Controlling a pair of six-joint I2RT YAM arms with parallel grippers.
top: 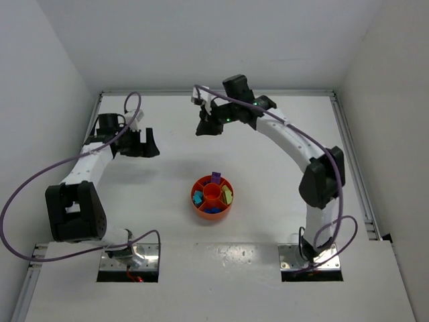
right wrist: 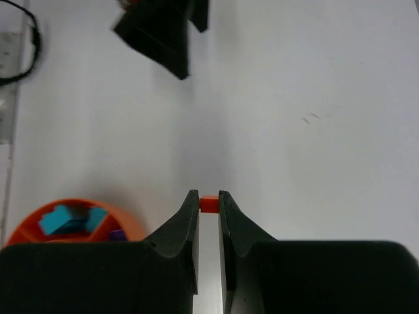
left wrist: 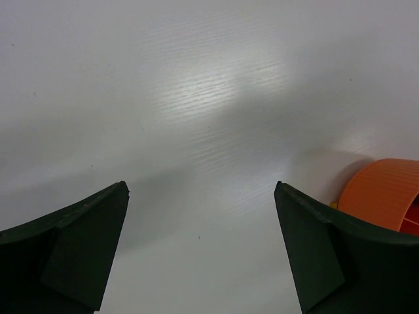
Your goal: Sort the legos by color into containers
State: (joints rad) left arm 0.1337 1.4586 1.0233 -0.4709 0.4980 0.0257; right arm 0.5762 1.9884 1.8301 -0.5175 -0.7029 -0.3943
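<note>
Sitting near the middle of the top view, the round orange tray (top: 198,209) is seen on the white counter (top: 161,194), between the two arms. Its wedge sections are partly filled around the central cup (top: 213,193). Teal legos (top: 198,198) are held in the left wedge, a purple lego (top: 216,178) in the upper wedge, yellow-green legos (top: 228,194) in the right wedge and blue legos (top: 213,210) in the lower wedge.

The right gripper (top: 206,127) is placed above the tray in that frame, well apart from it. In the right wrist view its jaws are shown closed on a small orange lego (right wrist: 209,204), which is pinched at the very fingertips. This piece is held clear of the counter. The tray is cut off at the lower left corner of that view.

The left gripper (top: 141,143) is found to the upper left of the tray in the top view, apart from it. In the left wrist view its jaws are spread wide with nothing between them, and the tray's ribbed outer wall is caught at the lower right edge.
</note>
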